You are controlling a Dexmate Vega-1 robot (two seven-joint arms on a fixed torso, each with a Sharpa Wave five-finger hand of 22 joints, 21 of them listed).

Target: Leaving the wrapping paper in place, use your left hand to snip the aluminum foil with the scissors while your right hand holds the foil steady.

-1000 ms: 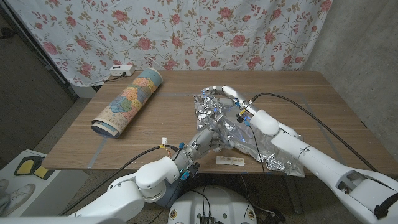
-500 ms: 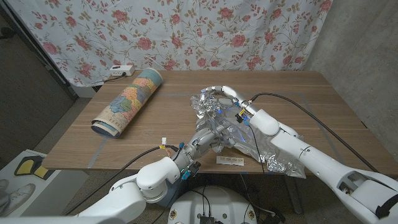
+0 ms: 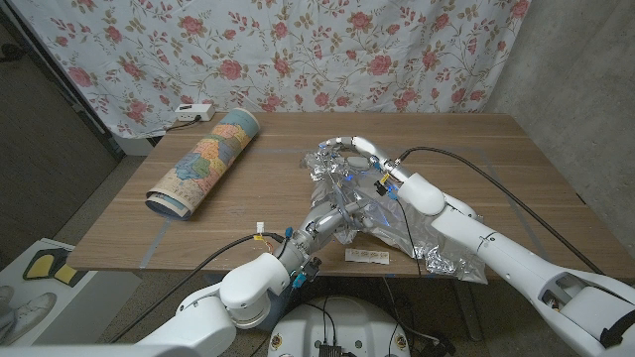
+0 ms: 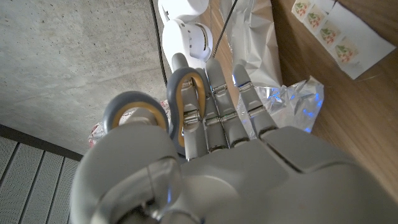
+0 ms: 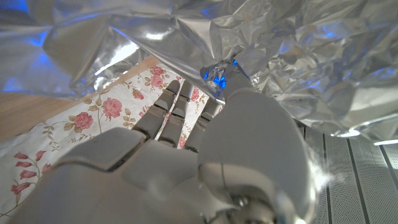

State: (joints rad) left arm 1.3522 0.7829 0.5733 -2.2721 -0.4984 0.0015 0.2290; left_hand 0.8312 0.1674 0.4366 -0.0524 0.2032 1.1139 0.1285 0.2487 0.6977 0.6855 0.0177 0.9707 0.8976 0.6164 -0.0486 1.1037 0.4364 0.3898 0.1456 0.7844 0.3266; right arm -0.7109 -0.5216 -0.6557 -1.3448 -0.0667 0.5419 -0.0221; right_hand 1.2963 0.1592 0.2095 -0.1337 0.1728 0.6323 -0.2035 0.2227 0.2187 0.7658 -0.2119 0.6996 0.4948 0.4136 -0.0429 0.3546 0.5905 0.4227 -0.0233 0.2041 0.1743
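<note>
Where the foil point(image 3: 417, 223) lies crumpled: left robot hand point(image 3: 322, 223) gripping scissors point(image 4: 158, 115), right robot hand point(image 3: 362, 159) pinching foil.

From my seat I see the wooden worktop point(image 3: 516, 169) in front of a flowered curtain point(image 3: 298, 50) that hangs across the back. A white box point(image 3: 192, 112) with a cable sits at the far left corner of the worktop, against the curtain. Near the front edge lies a small white strip of stickers point(image 3: 367, 258), flat on the wood; on the left wrist camera it shows small printed pictures point(image 4: 339, 38). Grey wall stands to the right.
</note>
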